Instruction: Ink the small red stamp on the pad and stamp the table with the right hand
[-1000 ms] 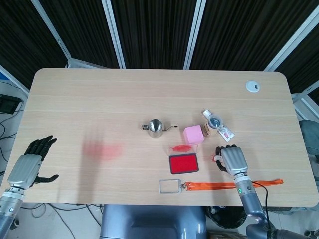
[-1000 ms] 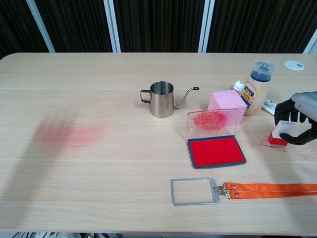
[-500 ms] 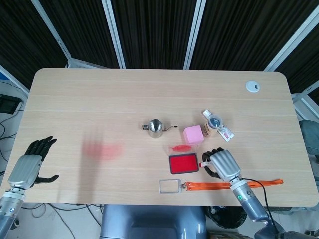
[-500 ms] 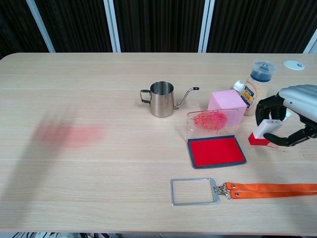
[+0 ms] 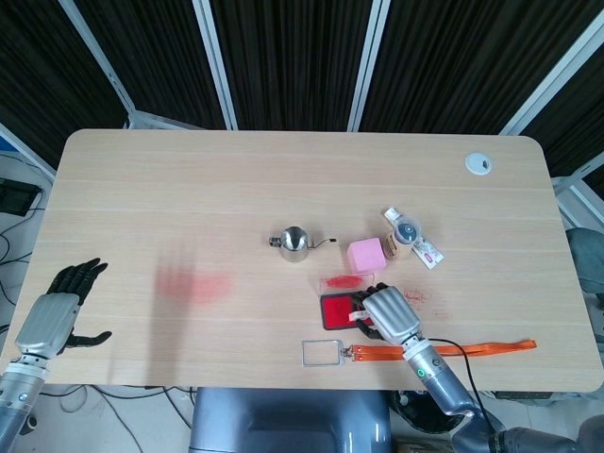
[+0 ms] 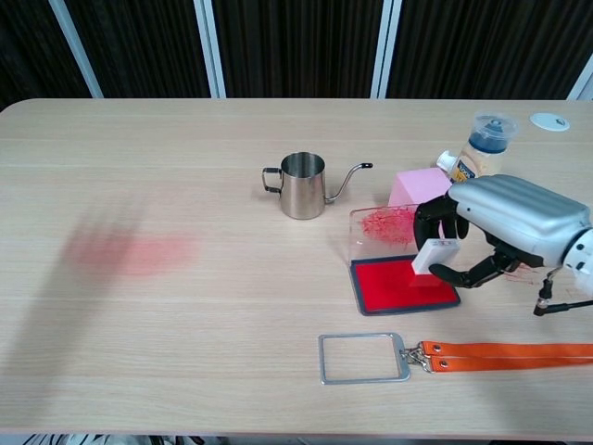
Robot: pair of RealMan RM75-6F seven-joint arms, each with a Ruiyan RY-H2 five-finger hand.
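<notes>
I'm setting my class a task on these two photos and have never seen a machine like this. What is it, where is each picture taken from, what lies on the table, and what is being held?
This is a robot with two arms ending in human-like hands, steered by a person. Both cameras are its own: the head view looks down on the table, the chest view looks across it. The right hand holds the small red stamp on the red ink pad, whose clear lid stands open. The left hand holds nothing, fingers apart, at the table's edge. Also there: a steel kettle, a pink block, a bottle, a badge holder on an orange lanyard, and a red smear.
</notes>
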